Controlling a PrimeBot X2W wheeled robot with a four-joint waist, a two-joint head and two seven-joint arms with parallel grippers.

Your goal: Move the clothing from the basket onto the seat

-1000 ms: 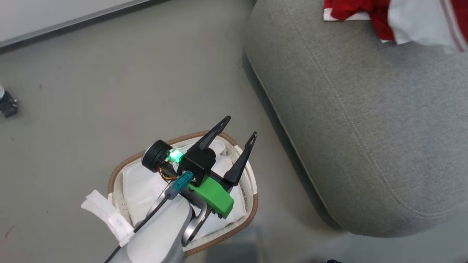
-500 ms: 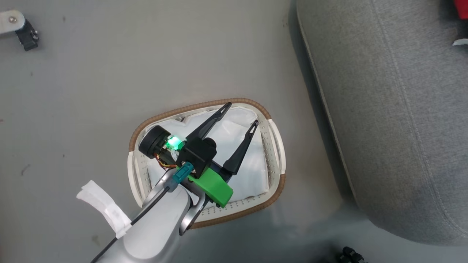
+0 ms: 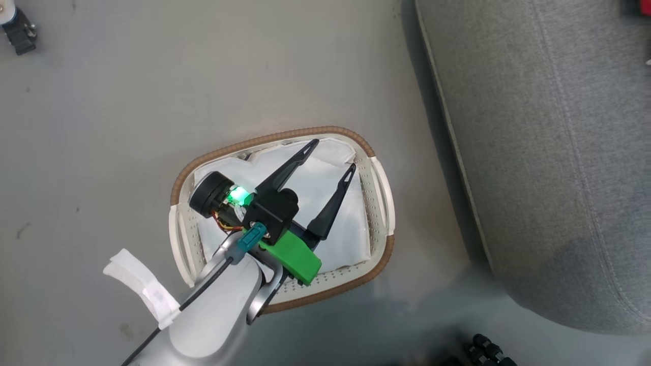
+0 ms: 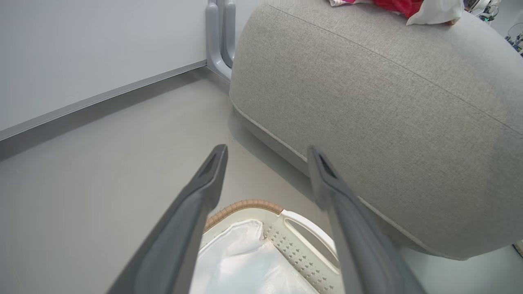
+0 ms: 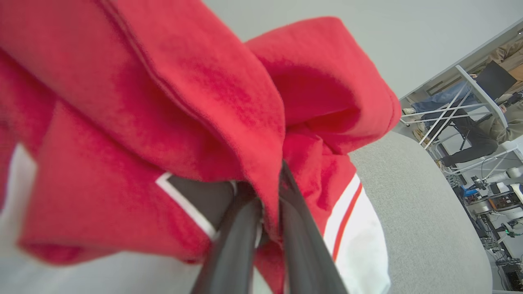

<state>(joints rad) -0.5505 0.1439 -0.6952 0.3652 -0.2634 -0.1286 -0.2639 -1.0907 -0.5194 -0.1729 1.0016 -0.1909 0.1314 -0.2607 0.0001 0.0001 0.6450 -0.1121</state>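
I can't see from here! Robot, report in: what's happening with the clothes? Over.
Left gripper open above basket. Right gripper pinching red jersey at seat. Nothing blocking.

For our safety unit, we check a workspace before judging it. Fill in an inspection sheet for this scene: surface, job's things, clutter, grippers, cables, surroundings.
Surface: grey floor, a few small marks.
Job's things: basket on the floor beside the sofa, white cloth in it; red jersey over the sofa.
Clutter: dark fitting at the head view's top left; black part at its bottom edge.
Grippers: left gripper open above the basket, holding nothing; right gripper pinched on the jersey.
Cables: black cable along the left forearm.
Surroundings: white wall; seated person beyond the sofa.
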